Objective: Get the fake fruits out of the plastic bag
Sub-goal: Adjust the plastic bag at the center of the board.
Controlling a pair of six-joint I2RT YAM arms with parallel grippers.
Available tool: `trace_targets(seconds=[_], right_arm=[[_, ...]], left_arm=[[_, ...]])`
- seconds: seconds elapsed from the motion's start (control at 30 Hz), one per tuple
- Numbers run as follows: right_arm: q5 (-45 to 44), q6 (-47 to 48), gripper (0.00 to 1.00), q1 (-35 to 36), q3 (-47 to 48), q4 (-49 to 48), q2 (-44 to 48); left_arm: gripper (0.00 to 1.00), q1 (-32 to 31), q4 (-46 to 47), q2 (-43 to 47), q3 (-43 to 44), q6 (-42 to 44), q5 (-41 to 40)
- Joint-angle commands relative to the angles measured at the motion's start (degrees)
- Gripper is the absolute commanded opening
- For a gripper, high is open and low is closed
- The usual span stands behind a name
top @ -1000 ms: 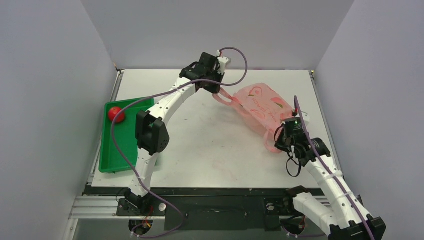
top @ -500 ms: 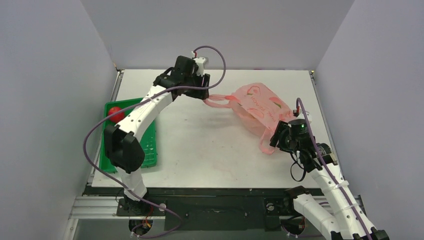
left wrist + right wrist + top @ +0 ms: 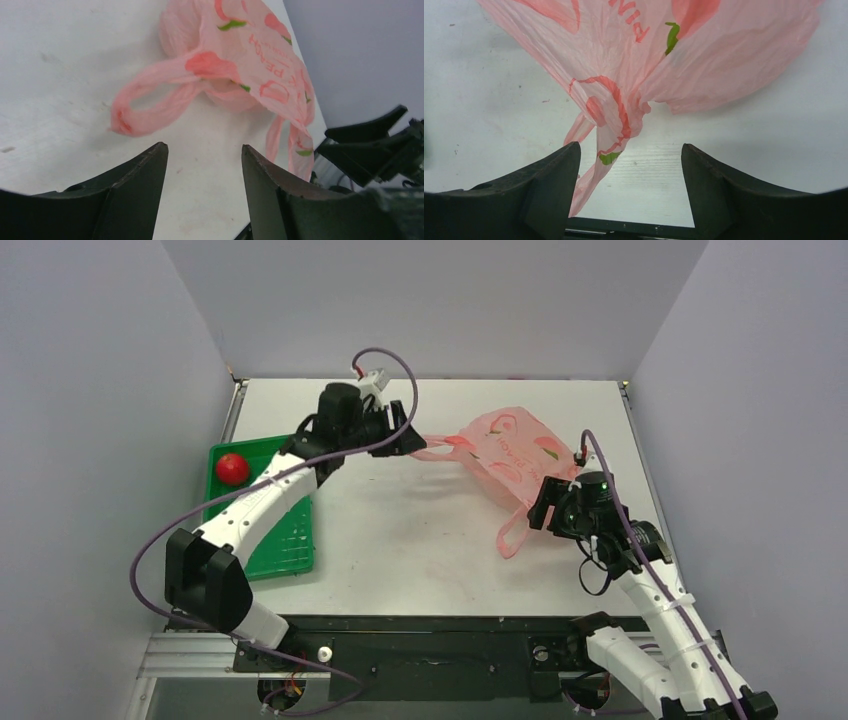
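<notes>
Overhead, the left arm (image 3: pixel 270 495) has swung back leftward off the thin translucent pink plastic bag (image 3: pixel 510 455), which lies right of centre on the white surface (image 3: pixel 400 540).
Left wrist: left jaws open, empty, the bag's handle loop (image 3: pixel 145 107) free ahead. Right wrist: right jaws open before the bag; one red fruit is out, in the green tray.

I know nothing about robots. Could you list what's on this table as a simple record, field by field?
Bag: pink plastic bag lying on the white table, toward the far right
Far handle: stretched toward the left pincer
Near handle: in front of the right pincer
Left pincer: open, holding nothing
Right pincer: open, holding nothing
Tray: green tray at the left, red fruit inside
Other fruits: none visible
</notes>
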State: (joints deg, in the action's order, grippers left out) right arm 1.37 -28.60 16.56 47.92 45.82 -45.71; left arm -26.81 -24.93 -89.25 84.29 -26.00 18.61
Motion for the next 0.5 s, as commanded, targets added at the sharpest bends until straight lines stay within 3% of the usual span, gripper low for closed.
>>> trace_targets(seconds=[0.0,0.07,0.17,0.33,0.47], right_arm=[[2.7,5.0,0.71,1.4,3.6,-4.8,-2.8],[2.3,6.0,0.73,3.0,4.7,-6.3,-4.2],[-0.3,6.6,0.74,6.2,6.6,-7.2,-8.0],[-17.3,8.2,0.74,14.6,8.1,-10.0,-12.1],[-26.0,11.6,0.74,19.8,9.5,-11.5,-16.6]], left_arm=[[0.54,-2.3,33.5,6.6,-19.1,-25.5,9.3],[0.57,-6.1,40.7,7.9,-27.2,-30.3,4.1],[0.63,-12.1,44.2,7.8,-30.5,-34.8,-5.0],[0.64,-18.0,44.8,4.3,-34.1,-48.7,-20.5],[0.64,-18.6,52.3,-2.6,-36.5,-59.4,-21.8]])
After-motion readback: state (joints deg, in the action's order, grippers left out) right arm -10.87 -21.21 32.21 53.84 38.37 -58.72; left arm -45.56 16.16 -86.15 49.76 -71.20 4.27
